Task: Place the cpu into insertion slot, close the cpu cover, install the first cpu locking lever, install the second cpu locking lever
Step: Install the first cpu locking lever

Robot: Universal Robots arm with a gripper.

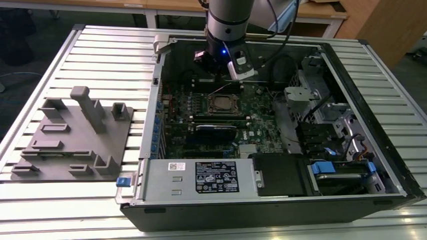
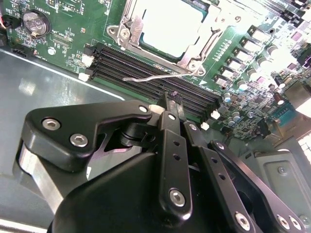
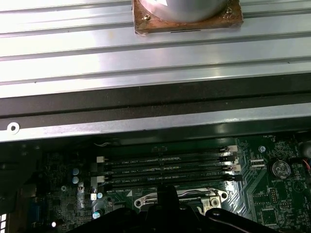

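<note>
Straight above the insertion slot (image 1: pixel 223 104) the room is open; just beyond the slot, toward the far case wall (image 1: pixel 187 38), the gripper (image 2: pixel 171 99) and its arm hang over the memory slots (image 2: pixel 116 63) and take up that side; a thin wire lever (image 2: pixel 160 76) juts free between the slot and those memory slots; on the exterior view's right of the slot, black cables (image 1: pixel 288 66) and a metal drive cage (image 1: pixel 313 82) crowd in; nearer than the slot lies a dark card (image 1: pixel 215 128); on the exterior view's left of the slot rises the case's side wall (image 1: pixel 157 100).
</note>
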